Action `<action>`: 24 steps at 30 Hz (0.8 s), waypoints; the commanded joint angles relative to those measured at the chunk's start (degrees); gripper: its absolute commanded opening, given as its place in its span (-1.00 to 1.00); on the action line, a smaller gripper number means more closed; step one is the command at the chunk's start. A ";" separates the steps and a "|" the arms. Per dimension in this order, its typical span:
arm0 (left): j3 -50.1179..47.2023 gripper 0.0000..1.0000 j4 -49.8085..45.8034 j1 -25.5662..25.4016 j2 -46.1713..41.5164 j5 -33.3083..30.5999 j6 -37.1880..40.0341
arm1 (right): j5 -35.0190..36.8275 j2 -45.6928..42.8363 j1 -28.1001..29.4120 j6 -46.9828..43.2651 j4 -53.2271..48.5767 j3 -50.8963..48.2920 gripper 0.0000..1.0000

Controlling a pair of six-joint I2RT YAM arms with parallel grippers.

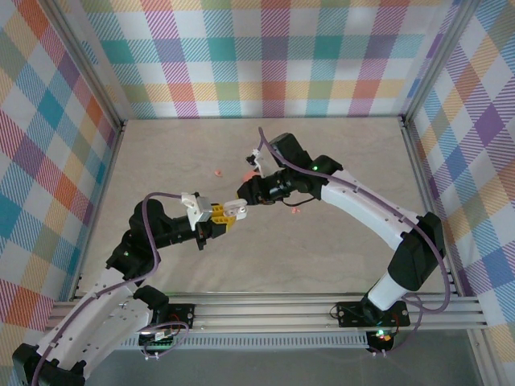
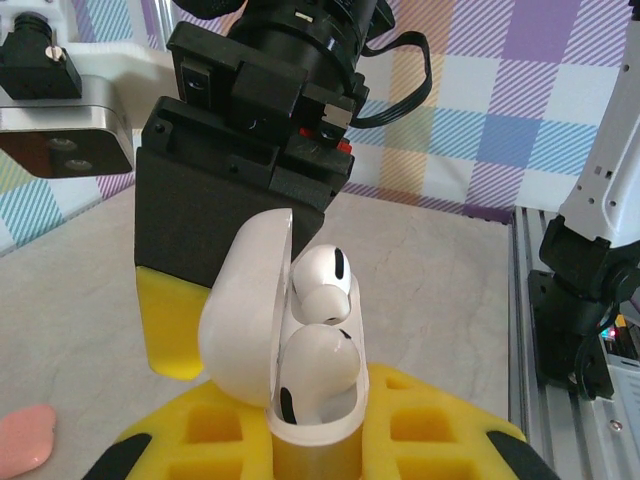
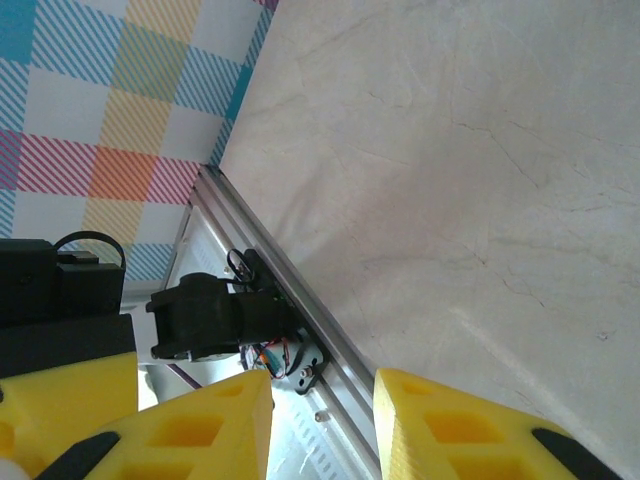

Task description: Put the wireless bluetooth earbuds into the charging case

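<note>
Open case (image 2: 245, 310) is clamped in the left hand (image 2: 315, 455); two white earbuds (image 2: 320, 360) are lodged inside, the upper judged unseated. Right hand (image 3: 322, 405) is parted, empty.

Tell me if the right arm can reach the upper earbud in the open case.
Probably yes. The right gripper sits beside the charging case, the lid is swung back, and the upper earbud stands exposed; the left gripper holds it from below.

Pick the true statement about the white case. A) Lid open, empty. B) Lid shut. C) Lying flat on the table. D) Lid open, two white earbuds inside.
D: the case stands open, lid swung back, with two white earbuds in it.
</note>
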 commanded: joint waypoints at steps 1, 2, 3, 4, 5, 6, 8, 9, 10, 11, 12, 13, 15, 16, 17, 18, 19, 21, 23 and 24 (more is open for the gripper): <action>0.34 -1.00 0.77 -0.60 0.68 -1.55 -1.13 | -3.60 -2.27 0.27 0.25 2.82 -0.66 -0.34; 0.30 -1.00 0.99 -0.62 0.77 -1.70 -1.22 | -3.56 -2.51 0.26 0.12 2.94 -0.87 -0.34; 0.34 -1.00 1.08 -0.62 0.94 -1.74 -1.34 | -3.56 -2.79 0.27 0.00 2.99 -1.09 -0.34; 0.39 -1.00 1.07 -0.62 1.12 -1.67 -1.37 | -3.38 -3.11 0.26 -0.14 3.08 -1.24 -0.34; 0.39 -1.00 1.14 -0.62 1.24 -1.66 -1.40 | -3.35 -3.25 0.27 -0.26 3.12 -1.34 -0.34; 0.41 -1.00 1.15 -0.62 1.35 -1.57 -1.47 | -3.32 -3.47 0.26 -0.45 3.16 -1.34 -0.34; 0.39 -1.00 1.15 -0.62 1.57 -1.39 -1.58 | -2.88 -3.86 0.24 -0.79 3.38 -1.34 -0.33; 0.39 -1.00 1.22 -0.62 1.66 -1.22 -1.70 | -2.52 -4.06 0.26 -1.15 3.36 -1.34 -0.32; 0.31 -1.00 1.13 -0.62 1.66 -1.13 -1.76 | -2.01 -4.24 0.26 -1.54 3.43 -1.21 -0.32; 0.28 -1.00 1.07 -0.62 1.66 -1.04 -1.75 | -1.63 -4.32 0.14 -1.81 3.35 -1.09 -0.31; 0.21 -1.00 1.09 -0.62 1.66 -0.95 -1.83 | -1.34 -4.40 0.19 -2.20 3.34 -0.78 -0.31; 0.13 -1.00 0.98 -0.62 1.60 -0.72 -1.90 | -1.32 -4.41 0.21 -2.53 3.34 -0.40 -0.31; 0.04 -1.00 0.91 -0.62 1.58 -0.35 -2.05 | -1.50 -4.40 0.17 -3.13 3.34 0.25 -0.31; -0.05 -1.00 0.87 -0.62 1.58 -0.12 -2.05 | -1.52 -4.48 0.19 -3.50 3.34 0.65 -0.30; -0.10 -1.00 0.76 -0.62 1.56 0.06 -2.10 | -1.58 -4.42 0.22 -3.82 3.34 0.96 -0.30; -0.22 -1.00 0.71 -0.62 1.65 0.19 -2.10 | -1.58 -4.53 0.16 -4.17 3.34 1.39 -0.30; -0.22 -1.00 0.66 -0.62 1.78 0.60 -2.15 | -1.74 -4.58 0.13 -4.61 3.42 1.63 -0.29; -0.08 -1.00 0.70 -0.62 2.04 1.06 -2.14 | -1.92 -4.86 0.22 -5.30 3.60 1.93 -0.29; 0.19 -1.00 0.51 -0.62 2.53 1.55 -2.10 | -2.09 -5.09 0.16 -5.93 3.69 2.15 -0.29; 0.27 -1.00 0.50 -0.62 2.75 1.83 -2.01 | -2.11 -5.32 0.19 -6.20 3.74 2.17 -0.29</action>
